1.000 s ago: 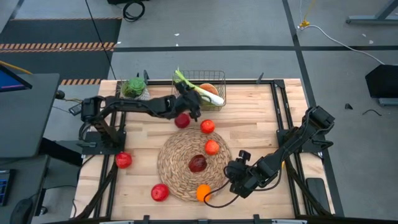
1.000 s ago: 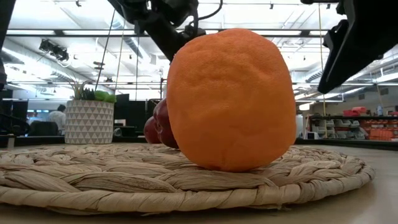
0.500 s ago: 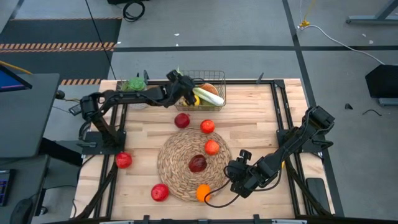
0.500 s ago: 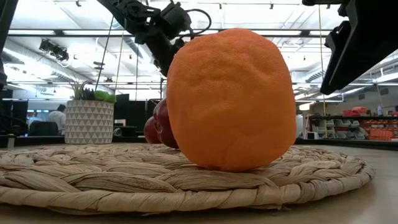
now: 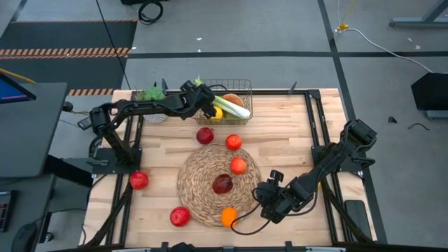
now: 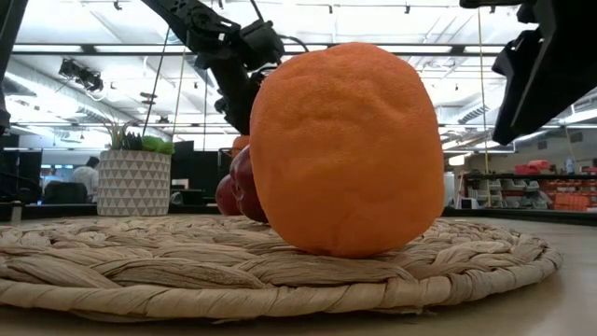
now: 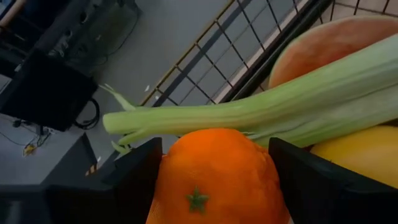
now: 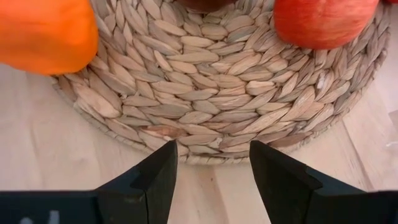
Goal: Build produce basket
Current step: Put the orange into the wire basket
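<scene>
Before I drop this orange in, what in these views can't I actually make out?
- Basket floor: high view, hidden by the leek and left tool; free space unclear.
- Orange in the left tool: left wrist view, its lower part cut off by the picture edge.
- Table behind the front orange: low view, blocked.
- Right tool: low view, only a dark edge shows.

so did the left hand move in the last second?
Yes. The left hand, gripping an orange, went from beside the loose apple back to the basket.
</scene>
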Tool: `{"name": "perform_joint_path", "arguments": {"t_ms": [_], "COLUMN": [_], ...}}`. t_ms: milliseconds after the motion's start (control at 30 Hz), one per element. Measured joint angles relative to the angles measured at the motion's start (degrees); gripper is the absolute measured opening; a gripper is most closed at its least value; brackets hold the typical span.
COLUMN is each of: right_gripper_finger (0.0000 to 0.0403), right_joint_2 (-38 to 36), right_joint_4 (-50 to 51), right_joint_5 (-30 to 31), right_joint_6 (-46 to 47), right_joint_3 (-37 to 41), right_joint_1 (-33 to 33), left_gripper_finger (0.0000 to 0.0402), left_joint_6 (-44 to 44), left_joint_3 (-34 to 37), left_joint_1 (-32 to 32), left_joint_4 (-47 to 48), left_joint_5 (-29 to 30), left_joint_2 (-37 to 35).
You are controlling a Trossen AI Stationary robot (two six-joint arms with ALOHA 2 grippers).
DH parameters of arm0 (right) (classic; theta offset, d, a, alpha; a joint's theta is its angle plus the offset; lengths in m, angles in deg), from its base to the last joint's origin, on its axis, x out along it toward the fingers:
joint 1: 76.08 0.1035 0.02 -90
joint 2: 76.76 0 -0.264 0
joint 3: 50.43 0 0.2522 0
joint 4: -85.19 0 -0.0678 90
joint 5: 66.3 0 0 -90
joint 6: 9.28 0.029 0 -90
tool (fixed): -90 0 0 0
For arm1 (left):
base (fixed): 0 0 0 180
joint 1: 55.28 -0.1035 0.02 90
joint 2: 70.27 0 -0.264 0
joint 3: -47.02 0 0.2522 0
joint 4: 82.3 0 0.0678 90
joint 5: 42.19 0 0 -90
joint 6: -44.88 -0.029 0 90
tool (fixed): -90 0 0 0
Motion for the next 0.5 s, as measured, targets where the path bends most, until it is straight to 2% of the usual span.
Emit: {"name": "perform_joint_path", "arguments": {"t_ms": [100,267,500], "right_gripper_finger": [0.0208,0.0208,0.0208], "right_joint_2": [-0.02,-0.02,-0.02], "right_joint_4": [0.00,0.02,0.19], "right_joint_5": [-0.02,-0.02,-1.80], "right_joint_6": [0.00,-0.02,-0.15], "right_joint_3": [0.00,0.00,0.00], "right_joint_1": [0.49,1.14,1.34], "left_gripper_finger": [0.0298,0.0312,0.0314], "left_joint_6": [0.56,-0.71,-0.46], "left_joint_3": [0.00,0.00,0.00], "left_joint_1": [0.00,0.06,-0.25], "left_joint_4": [0.15,0.47,-2.90], "left_joint_5": [-0.31,-4.44,-4.73], "left_joint_2": [-0.01,0.02,0.02]}}
